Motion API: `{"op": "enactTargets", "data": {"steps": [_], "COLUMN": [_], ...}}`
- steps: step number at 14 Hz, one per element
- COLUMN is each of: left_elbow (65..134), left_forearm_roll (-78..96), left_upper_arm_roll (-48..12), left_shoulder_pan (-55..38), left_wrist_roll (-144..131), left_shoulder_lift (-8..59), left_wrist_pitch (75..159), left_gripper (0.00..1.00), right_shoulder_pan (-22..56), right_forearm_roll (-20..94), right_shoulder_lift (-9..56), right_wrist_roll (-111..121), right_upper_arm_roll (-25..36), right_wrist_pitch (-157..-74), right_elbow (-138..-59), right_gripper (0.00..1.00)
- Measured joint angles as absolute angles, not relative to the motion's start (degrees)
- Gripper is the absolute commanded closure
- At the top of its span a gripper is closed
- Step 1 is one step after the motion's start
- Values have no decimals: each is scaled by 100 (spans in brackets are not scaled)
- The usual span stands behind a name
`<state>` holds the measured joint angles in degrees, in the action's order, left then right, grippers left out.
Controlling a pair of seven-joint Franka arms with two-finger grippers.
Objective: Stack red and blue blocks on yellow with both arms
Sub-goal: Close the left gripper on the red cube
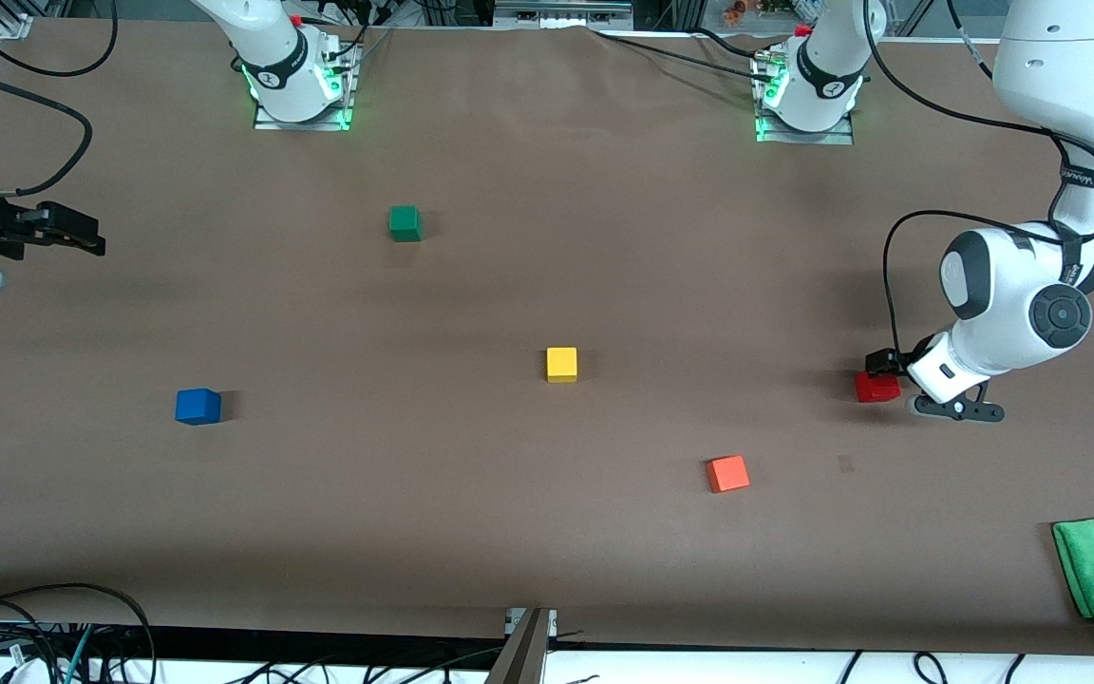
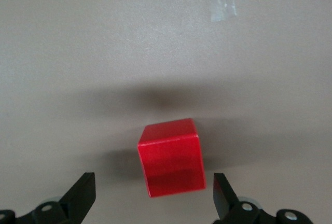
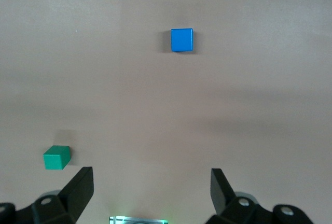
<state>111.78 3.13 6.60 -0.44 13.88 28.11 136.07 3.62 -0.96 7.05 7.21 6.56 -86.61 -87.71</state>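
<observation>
— While the left gripper [image 2: 150, 200] hangs low over the table, how do its fingers stand?
— Spread wide, the red block [image 2: 171, 157] between them, untouched and resting on the table [image 1: 509, 532].
— And the right gripper [image 1: 67, 231]?
— Equally wide, holding nothing, up at the right arm's end. The blue block [image 3: 181, 40] lies well apart from it; the yellow cube [image 1: 562, 364] sits mid-table, between both grippers.

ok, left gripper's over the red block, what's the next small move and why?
Probably lower the left gripper straight down, then close: its fingers stand open either side of the red block, apart from it. The right gripper waits open, up near its end of the table.
</observation>
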Motion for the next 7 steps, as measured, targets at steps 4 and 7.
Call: {"op": "enactTargets", "data": {"steps": [4, 7], "left_elbow": [11174, 11157], "left_forearm_roll": [313, 313], "left_upper_arm_roll": [645, 638], "left_shoulder_pan": [-55, -61], "left_wrist_roll": [1382, 1378], "left_shoulder_lift": [3045, 3100], "left_wrist_pitch": [14027, 14095], "left_gripper": [0, 0], "right_shoulder_pan": [362, 362], "right_forearm_roll": [-96, -96], "right_shoulder_lift": [705, 705], "right_wrist_roll": [721, 721], "right_upper_arm_roll": [656, 656], "right_wrist_pitch": [-8661, -8662], "right_elbow": [-8771, -8771], "right_gripper": [0, 0]}}
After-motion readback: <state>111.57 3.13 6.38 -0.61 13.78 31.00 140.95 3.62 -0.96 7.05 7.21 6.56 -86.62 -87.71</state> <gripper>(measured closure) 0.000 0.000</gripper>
